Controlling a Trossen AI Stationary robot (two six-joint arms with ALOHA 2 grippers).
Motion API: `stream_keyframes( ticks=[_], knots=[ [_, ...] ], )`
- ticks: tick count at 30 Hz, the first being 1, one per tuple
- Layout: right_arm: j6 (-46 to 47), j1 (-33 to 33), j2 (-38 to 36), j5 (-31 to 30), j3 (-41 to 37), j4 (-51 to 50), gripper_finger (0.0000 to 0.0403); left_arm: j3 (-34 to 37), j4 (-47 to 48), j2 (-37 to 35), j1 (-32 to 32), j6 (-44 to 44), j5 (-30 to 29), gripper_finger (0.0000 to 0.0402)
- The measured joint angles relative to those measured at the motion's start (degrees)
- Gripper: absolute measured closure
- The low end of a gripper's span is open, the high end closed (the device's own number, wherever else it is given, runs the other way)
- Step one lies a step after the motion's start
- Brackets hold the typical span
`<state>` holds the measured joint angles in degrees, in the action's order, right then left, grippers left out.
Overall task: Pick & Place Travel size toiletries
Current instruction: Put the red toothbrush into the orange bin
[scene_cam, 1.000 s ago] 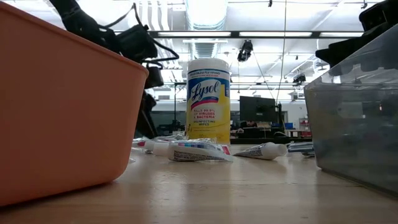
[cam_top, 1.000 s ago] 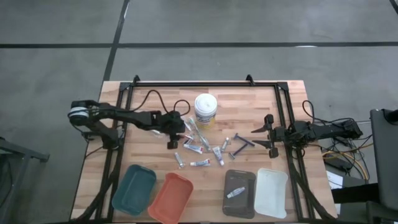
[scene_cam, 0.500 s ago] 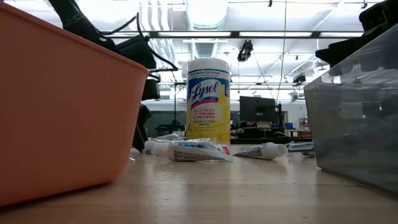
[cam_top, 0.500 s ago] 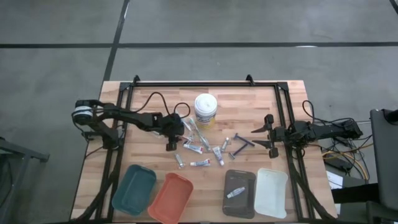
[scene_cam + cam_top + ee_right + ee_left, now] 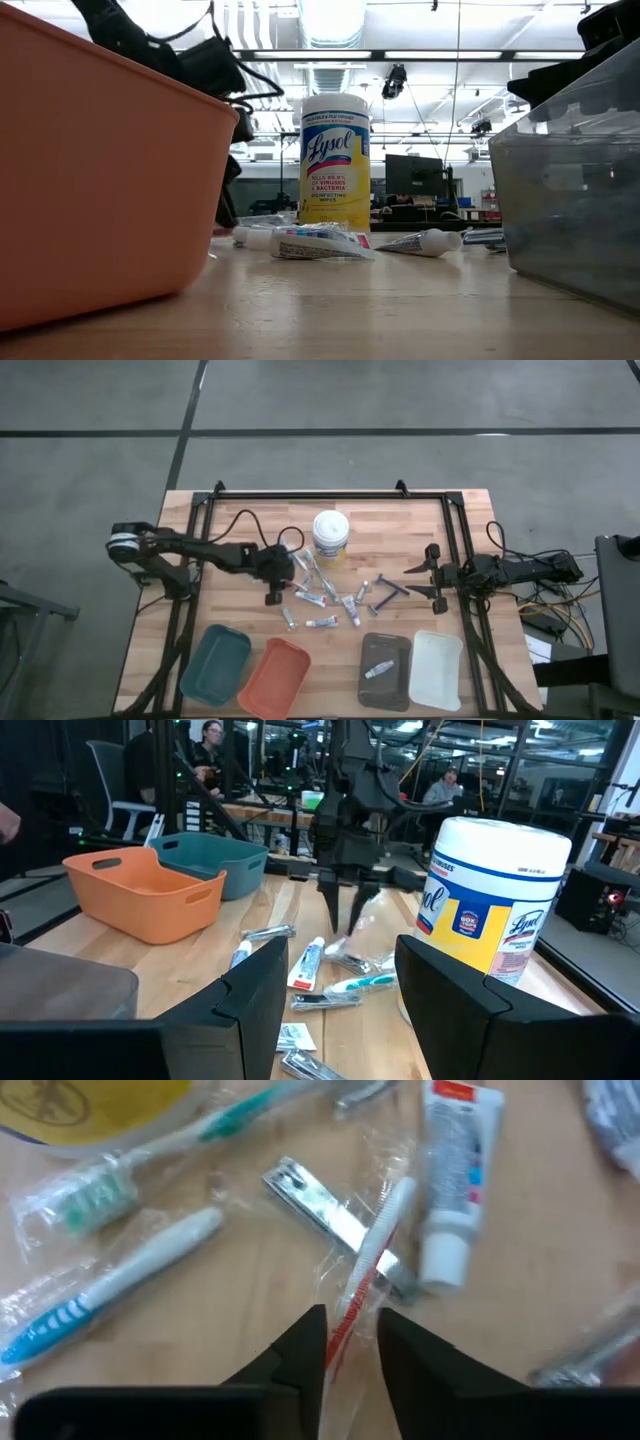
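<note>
The wipes tub (image 5: 335, 160) reads "Lysol". Beside it among the scattered toiletries, the left gripper (image 5: 350, 1342) is closing on the red end of a wrapped white toothbrush (image 5: 372, 1260); its bristle end is unclear. The right gripper (image 5: 335, 985) waits, fingers spread, near the table's right edge.

A grey concrete floor (image 5: 90, 480) crossed by dark seams filled the upper part of the high view around the wooden table (image 5: 250, 660). In the low view, long ceiling lights (image 5: 330, 20) ran across the top of the frame, with a dark monitor (image 5: 418, 175) at centre right. Seated people (image 5: 440, 788) showed at desks (image 5: 255, 815) along the right wrist view's upper edge.
</note>
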<state>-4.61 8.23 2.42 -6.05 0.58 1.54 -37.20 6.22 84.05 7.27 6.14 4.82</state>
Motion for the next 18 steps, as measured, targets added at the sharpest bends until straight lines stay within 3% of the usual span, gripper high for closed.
stream_keyframes(
  ticks=[11, 18],
  knots=[
    [0.0, 0.0, 0.0, 0.0, 0.0, 0.0, 0.022, 0.0, 3.9, -3.4, -6.1, -3.9, -1.7, 0.0389],
    [0.1, 0.0, 0.0, 0.0, 0.0, 0.0, 0.022, 0.0, 4.5, -4.8, -9.5, -7.8, -4.5, 0.0395]
  ],
)
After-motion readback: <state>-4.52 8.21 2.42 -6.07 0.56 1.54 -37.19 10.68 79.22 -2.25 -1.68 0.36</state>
